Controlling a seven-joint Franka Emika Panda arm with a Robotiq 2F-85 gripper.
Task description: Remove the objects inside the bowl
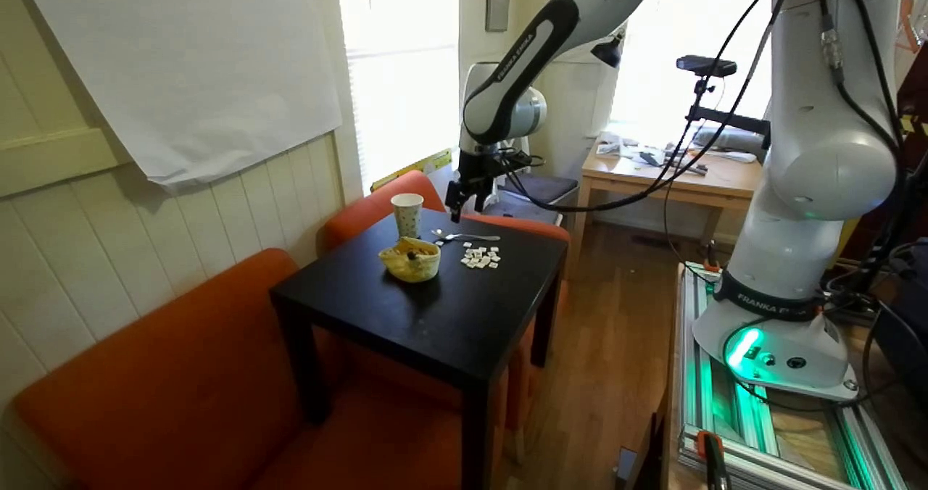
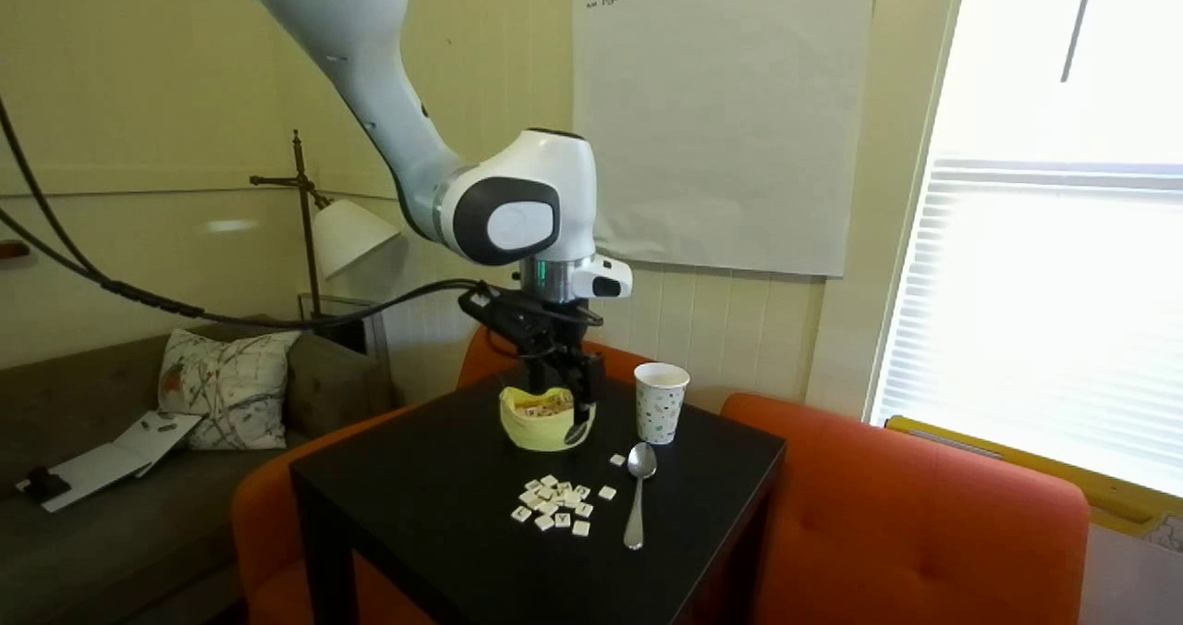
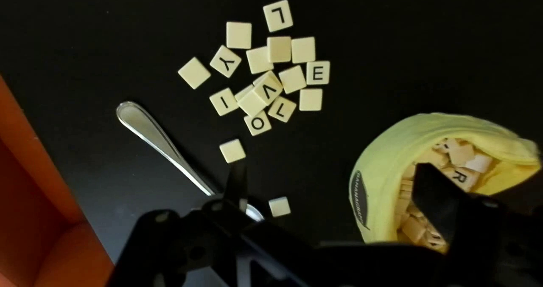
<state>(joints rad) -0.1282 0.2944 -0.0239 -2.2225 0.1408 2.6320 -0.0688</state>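
Observation:
The small yellow bowl (image 1: 409,265) stands on the black table in both exterior views (image 2: 541,435) and at the right of the wrist view (image 3: 377,164). It looks like a soft cloth bowl with a dark label. Many cream letter tiles (image 3: 460,177) lie inside it. My gripper (image 1: 467,212) hangs above the table, higher than the bowl and apart from it. Its fingers are spread wide with nothing between them in the wrist view (image 3: 331,176). There, one finger covers part of the bowl's opening; the other overlaps the spoon.
Several loose letter tiles (image 3: 265,89) lie on the black table (image 1: 406,320) beside the bowl. A metal spoon (image 2: 635,505) lies near them. A patterned paper cup (image 2: 660,405) stands close to the bowl. Orange seats (image 1: 188,374) surround the table.

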